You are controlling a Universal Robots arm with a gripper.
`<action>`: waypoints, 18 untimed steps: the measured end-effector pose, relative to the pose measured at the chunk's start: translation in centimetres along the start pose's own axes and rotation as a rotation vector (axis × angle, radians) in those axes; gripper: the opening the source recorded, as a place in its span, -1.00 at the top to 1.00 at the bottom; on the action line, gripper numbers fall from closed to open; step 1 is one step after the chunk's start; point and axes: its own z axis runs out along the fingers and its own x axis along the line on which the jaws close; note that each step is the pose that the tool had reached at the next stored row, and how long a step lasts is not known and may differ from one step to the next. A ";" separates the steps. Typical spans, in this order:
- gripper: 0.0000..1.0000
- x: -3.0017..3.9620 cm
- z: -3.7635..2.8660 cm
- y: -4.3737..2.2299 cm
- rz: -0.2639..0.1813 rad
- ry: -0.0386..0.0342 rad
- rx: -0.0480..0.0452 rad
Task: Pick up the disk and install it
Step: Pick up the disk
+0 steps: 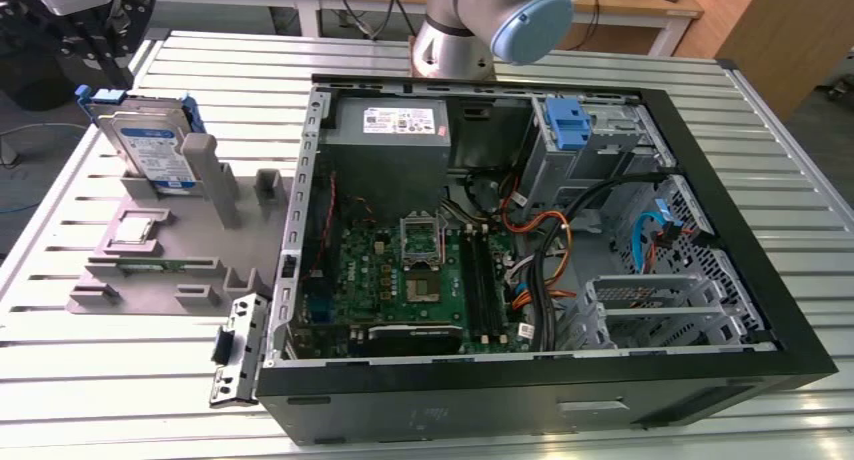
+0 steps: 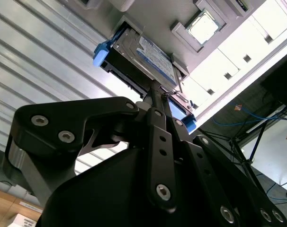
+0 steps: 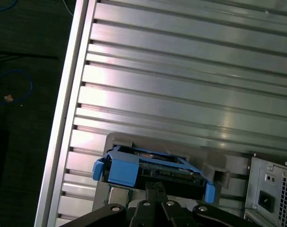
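Fingers (image 3: 157,190) pinched together, empty, tips at top edge of disk (image 1: 151,150). Disk upright in grey holder (image 1: 134,280) near counter (image 1: 107,400) edge. Likely needs: spread past disk thickness, centre, lift straight.

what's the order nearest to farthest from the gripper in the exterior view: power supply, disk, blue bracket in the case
1. disk, upright in the grey stand
2. power supply, inside the case
3. blue bracket, farther toward the exterior view's right
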 end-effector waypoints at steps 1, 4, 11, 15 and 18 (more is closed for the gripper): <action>0.80 0.00 0.00 0.00 0.000 0.0000 0.0000; 0.80 0.00 0.00 0.00 0.000 0.0000 0.0000; 0.80 0.00 0.00 0.00 -0.013 0.0007 -0.0005; 0.80 0.00 0.00 0.00 -0.013 0.0006 -0.0005; 0.80 0.00 0.00 0.00 -0.019 0.0009 -0.0006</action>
